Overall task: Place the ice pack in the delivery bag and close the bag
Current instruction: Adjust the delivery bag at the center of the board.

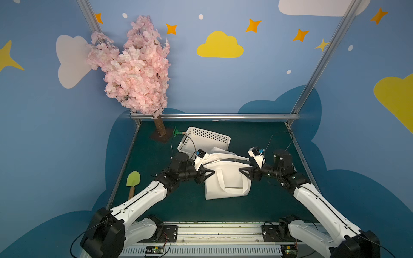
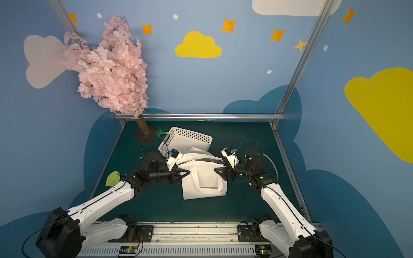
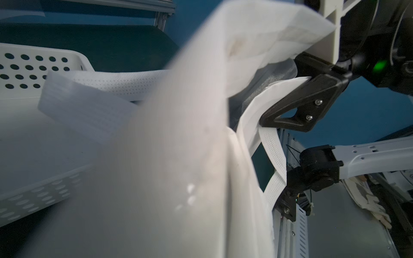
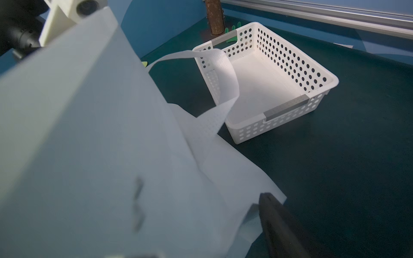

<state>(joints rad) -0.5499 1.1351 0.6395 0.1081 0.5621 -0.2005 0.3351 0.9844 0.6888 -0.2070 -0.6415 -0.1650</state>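
Boxy white fabric delivery bag [image 1: 228, 178] at the centre of the dark green table [image 1: 178, 207].
The left gripper [image 1: 209, 173] meets the bag's upper left edge and the right gripper [image 1: 244, 172] its upper right edge. Whether the left jaws are clamped or apart cannot be told, but the right jaws are well apart. Just behind the bag sits the white perforated plastic basket [image 1: 207, 136]. The pink blossom tree [image 1: 160, 126] stands farther back on the left.

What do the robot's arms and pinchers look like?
The left arm and right arm have smooth white shells and chunky black joints. Thin black cables loop off them. The left gripper and right gripper have black triangular fingers.
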